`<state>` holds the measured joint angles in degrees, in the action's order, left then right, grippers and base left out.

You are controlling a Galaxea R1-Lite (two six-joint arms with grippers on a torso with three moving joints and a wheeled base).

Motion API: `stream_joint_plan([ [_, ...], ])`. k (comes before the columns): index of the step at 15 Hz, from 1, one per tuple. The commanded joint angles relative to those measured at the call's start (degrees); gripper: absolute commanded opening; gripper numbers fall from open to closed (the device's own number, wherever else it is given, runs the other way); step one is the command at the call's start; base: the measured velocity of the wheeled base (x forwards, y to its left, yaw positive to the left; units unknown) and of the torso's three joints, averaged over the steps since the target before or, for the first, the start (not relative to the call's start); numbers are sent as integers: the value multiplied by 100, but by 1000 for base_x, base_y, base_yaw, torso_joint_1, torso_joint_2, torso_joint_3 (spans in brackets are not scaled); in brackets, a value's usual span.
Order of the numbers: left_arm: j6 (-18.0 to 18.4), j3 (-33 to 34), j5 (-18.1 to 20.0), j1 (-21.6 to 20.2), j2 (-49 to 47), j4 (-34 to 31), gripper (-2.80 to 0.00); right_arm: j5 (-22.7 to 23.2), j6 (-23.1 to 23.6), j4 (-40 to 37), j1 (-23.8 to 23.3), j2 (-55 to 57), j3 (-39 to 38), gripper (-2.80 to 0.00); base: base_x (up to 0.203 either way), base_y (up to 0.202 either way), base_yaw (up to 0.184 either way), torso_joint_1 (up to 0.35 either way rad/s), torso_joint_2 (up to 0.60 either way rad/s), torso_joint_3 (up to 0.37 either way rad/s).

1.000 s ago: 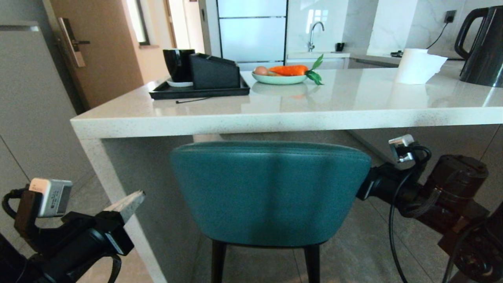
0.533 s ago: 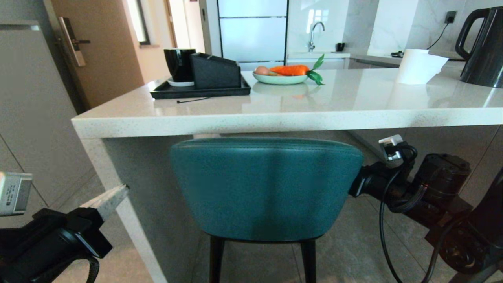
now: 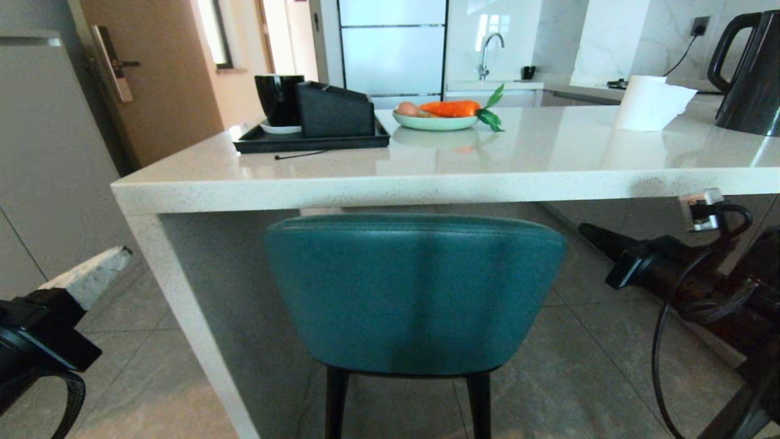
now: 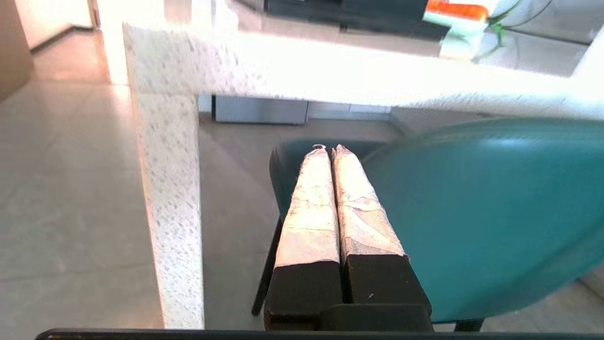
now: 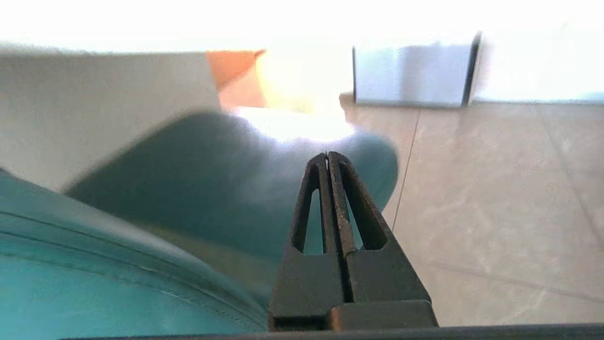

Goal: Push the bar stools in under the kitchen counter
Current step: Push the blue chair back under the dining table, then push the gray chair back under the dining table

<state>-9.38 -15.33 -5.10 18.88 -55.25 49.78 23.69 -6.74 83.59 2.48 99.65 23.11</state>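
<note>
The teal stool [image 3: 414, 292] is standing directly in front of the robot, its rounded back just below the thick edge of the white speckled counter [image 3: 426, 186] and beside the counter's slab side panel [image 3: 201, 292]. Its seat is hiding behind the back, and only the tops of two thin black legs [image 3: 336, 402] are showing. No second stool is appearing in any view.

The left tool [image 3: 91, 274] is hanging off to the stool's left, apart from it, outside the side panel; the left wrist view is showing its taped fingers [image 4: 325, 208] pressed together. The right tool [image 3: 594, 235] is hanging to the stool's right, clear of the back, its black fingers [image 5: 330, 203] likewise pressed together on nothing.

On the counter a black tray [image 3: 311, 141] is carrying a black cup [image 3: 279, 100] and a black box [image 3: 335, 110]. A pale green plate [image 3: 434, 122] is holding a carrot [image 3: 450, 108] and an egg [image 3: 405, 110]. A paper towel roll [image 3: 649, 102] and a black kettle [image 3: 749, 79], cut off at the edge, are standing to the right.
</note>
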Motion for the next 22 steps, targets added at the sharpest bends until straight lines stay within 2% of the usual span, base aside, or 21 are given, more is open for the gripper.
stream_joint_plan([
  [1, -2, -195, 14, -143, 517, -398, -280, 89, -169, -203, -234, -1002, -160, -280, 0, 0, 0, 0, 0, 0],
  [5, -2, -481, 53, -524, 1202, -1299, -280, 176, -264, -692, -290, -2438, -869, -280, 0, 0, 0, 0, 0, 0],
  [8, 8, -893, 86, -1013, 1798, -2065, -280, 189, -293, -1661, -293, -3792, -996, -280, 0, 0, 0, 0, 0, 0],
  [9, 12, -1010, 139, -1138, 2038, -2346, -280, 200, -298, -2213, -285, -4283, -923, -280, 0, 0, 0, 0, 0, 0],
  [11, 25, -1147, 530, -1339, 2619, -2978, -280, 235, -304, -3637, -275, -5298, -597, -280, 0, 0, 0, 0, 0, 0],
  [16, 584, -1174, 1610, -1654, 4082, -4431, -280, 224, -300, -6542, -297, -7666, 277, -280, 0, 0, 0, 0, 0, 0],
  [20, 636, -801, 1901, -1855, 5109, -5341, -280, 210, -244, -8711, -282, -9342, 761, -280, 0, 0, 0, 0, 0, 0],
  [22, 733, -423, 1879, -1877, 5537, -5843, -280, -72, -111, -9646, -271, -9929, 710, -280, 0, 0, 0, 0, 0, 0],
])
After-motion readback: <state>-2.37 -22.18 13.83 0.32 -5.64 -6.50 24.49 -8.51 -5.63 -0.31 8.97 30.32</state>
